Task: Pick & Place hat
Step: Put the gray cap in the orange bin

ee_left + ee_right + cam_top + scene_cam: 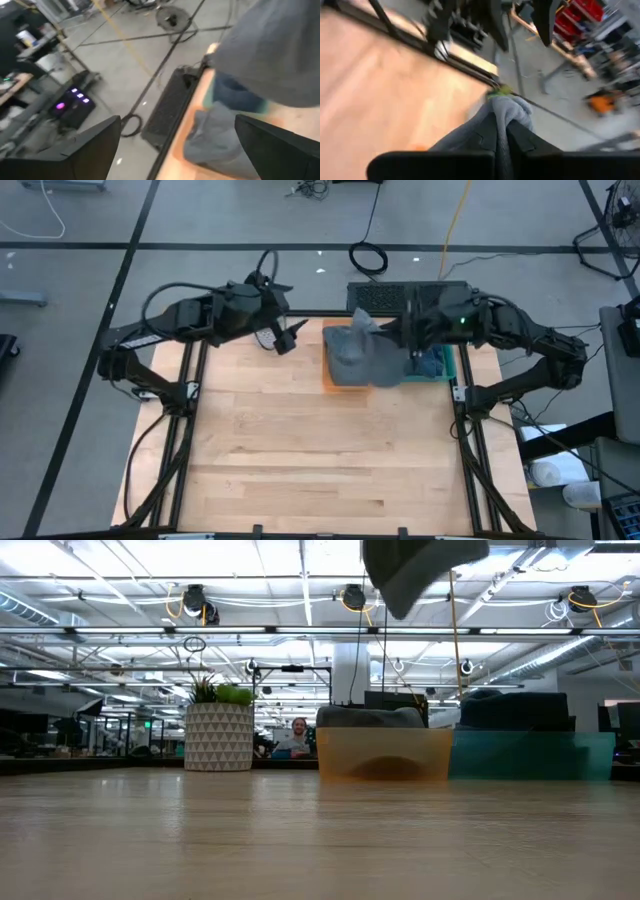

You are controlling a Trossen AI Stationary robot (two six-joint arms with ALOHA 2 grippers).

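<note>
We see a soft grey fabric hat (362, 352) hanging in the air above the orange translucent bin (330, 376) at the far edge of the pale wooden worktop (320, 450), pinched by the right gripper (501, 131), whose fingers (527, 145) are closed tight on a fold of the cloth. From table height the hat shows only as a dark shape at the top of the frame, well clear of the bins. Another grey garment lies heaped in the orange bin, and a teal translucent bin (530, 755) stands just beside it with blue fabric inside. The left gripper (290, 335) waits near the worktop's far left corner, its fingers spread wide and holding nothing.

In our judgement, the risk lies in the thin hold: only a bunched edge sits between the fingers, so a quick swing could let the cloth slip free. The dangling hem could also snag a bin rim or drag the garment below, and a release from this height may leave the hat draped over the wall between the bins.
</note>
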